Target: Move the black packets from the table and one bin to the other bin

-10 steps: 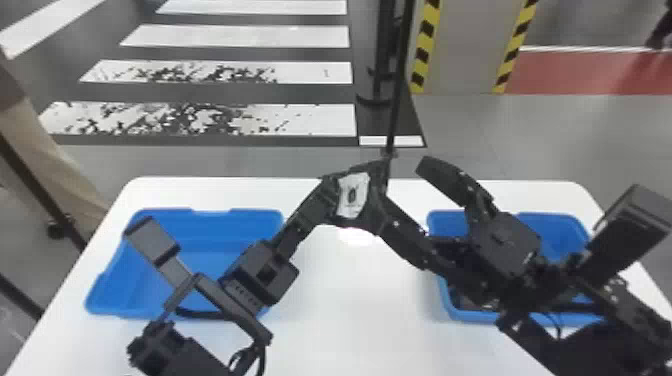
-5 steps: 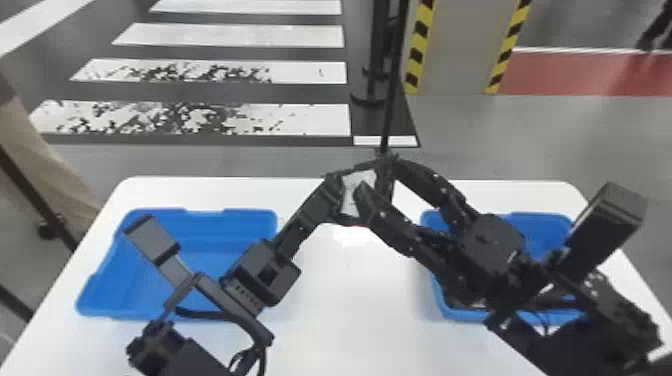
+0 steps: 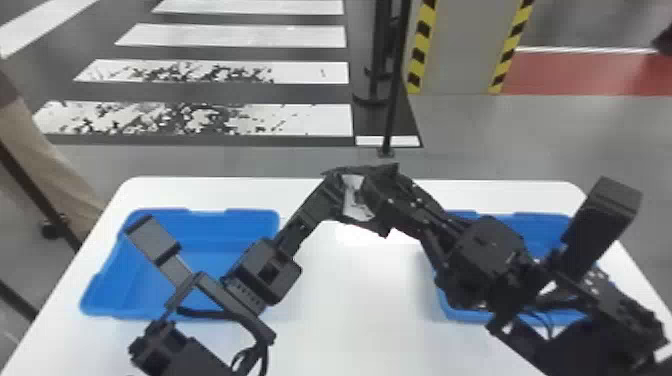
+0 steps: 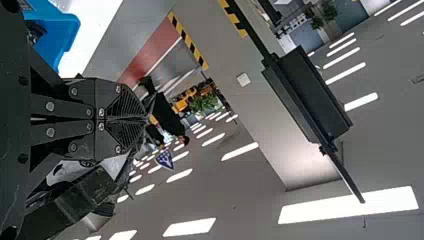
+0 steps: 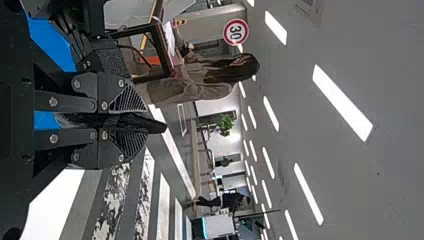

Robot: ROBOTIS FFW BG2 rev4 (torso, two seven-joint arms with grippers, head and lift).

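My left gripper (image 3: 341,186) and right gripper (image 3: 372,192) meet above the table's far edge. A black packet with a silver-white patch (image 3: 354,199) is held between them. In the left wrist view the left gripper (image 4: 145,119) is shut with its pads together, a pale flap of the packet (image 4: 117,166) beside them. The right gripper (image 5: 145,121) is shut on the black packet (image 5: 156,127), which juts past its fingertips. Two blue bins stand on the table, a left bin (image 3: 175,212) and a right bin (image 3: 537,217); the arms partly hide both.
The white table (image 3: 350,300) lies below the raised arms. A dark item (image 4: 36,32) rests in the blue bin seen from the left wrist. Behind the table's far edge stands a thin black pole (image 3: 395,100).
The right gripper's fingers, spread apart a second ago, have shut around the packet at the left gripper's tip. The right arm has moved left; the left arm has barely moved.
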